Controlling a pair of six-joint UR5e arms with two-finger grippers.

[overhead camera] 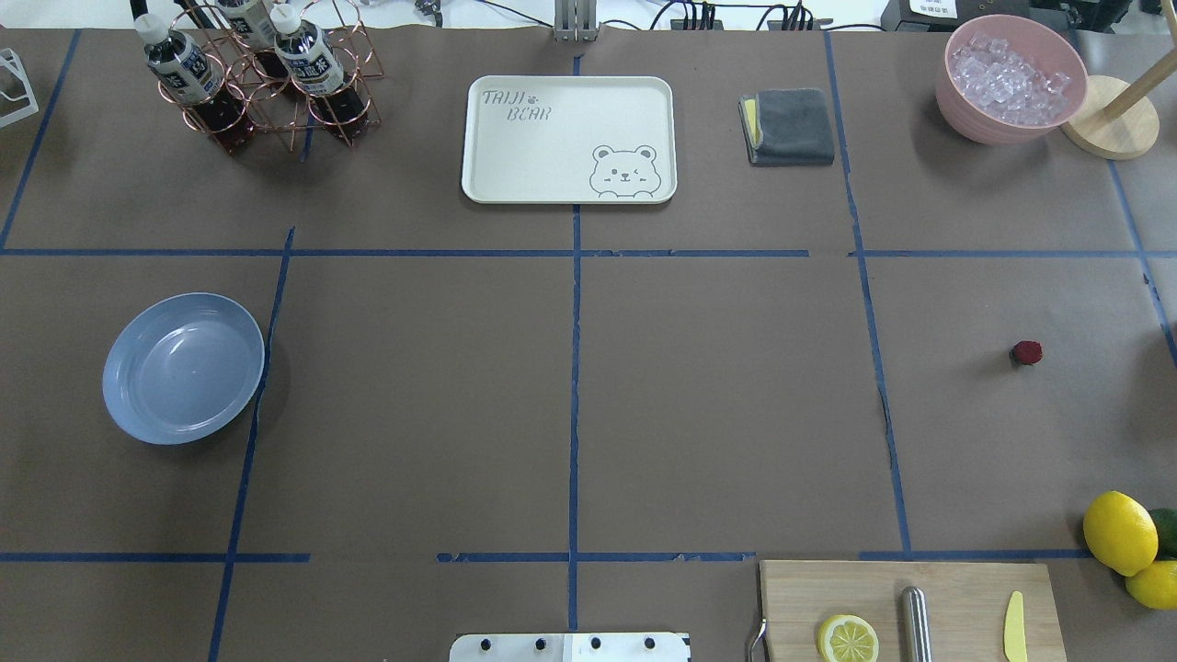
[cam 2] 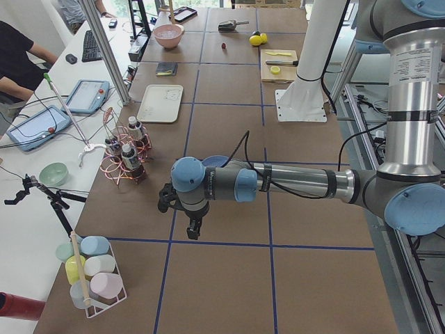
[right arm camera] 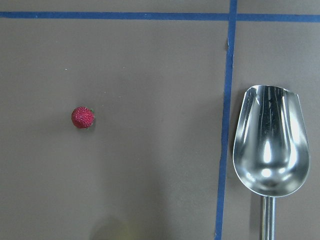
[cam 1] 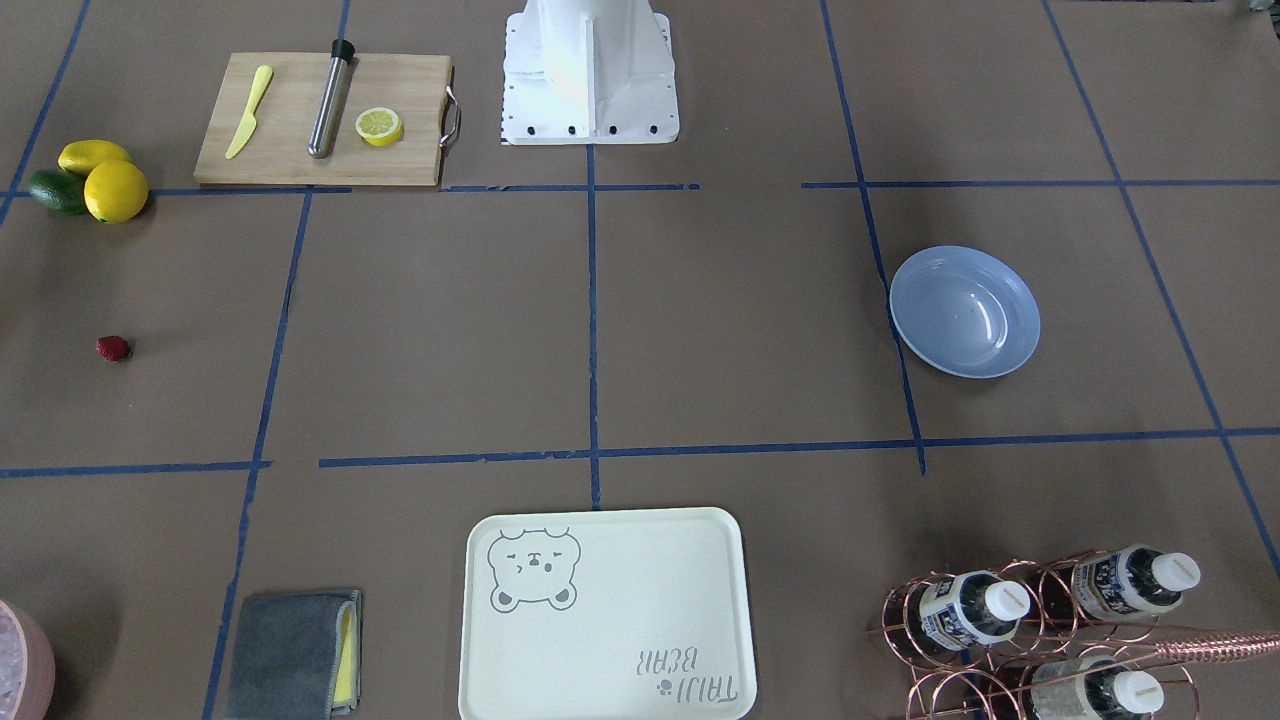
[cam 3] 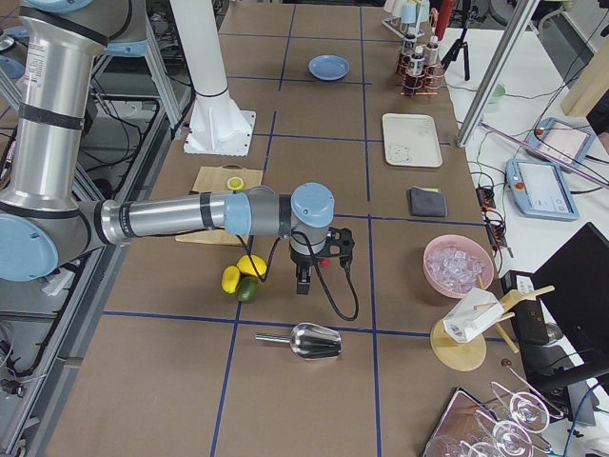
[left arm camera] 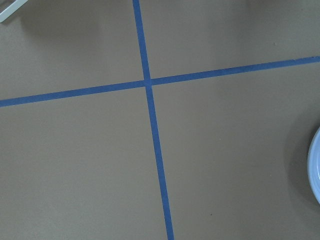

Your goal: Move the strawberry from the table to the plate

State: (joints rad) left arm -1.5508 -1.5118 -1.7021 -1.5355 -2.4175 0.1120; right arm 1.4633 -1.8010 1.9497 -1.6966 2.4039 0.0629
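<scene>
The strawberry (cam 1: 113, 348) (overhead camera: 1026, 352) lies alone on the brown paper table (overhead camera: 717, 405), small and dark red; the right wrist view has it left of centre (right arm camera: 83, 117). The light-blue plate (cam 1: 965, 312) (overhead camera: 184, 368) sits empty on the opposite side, and its rim shows at the edge of the left wrist view (left arm camera: 316, 170). My right gripper (cam 3: 303, 279) hangs above the table beside the lemons. My left gripper (cam 2: 195, 229) hovers near the plate. Both show only in the side views, so I cannot tell whether they are open or shut.
A cutting board (overhead camera: 906, 607) holds a lemon half, a steel rod and a yellow knife. Two lemons and an avocado (cam 1: 57, 190) lie near the strawberry. A metal scoop (right arm camera: 270, 145), bear tray (overhead camera: 568, 138), bottle rack (overhead camera: 257, 74), grey cloth (overhead camera: 789, 127) and ice bowl (overhead camera: 1010, 78) stand around.
</scene>
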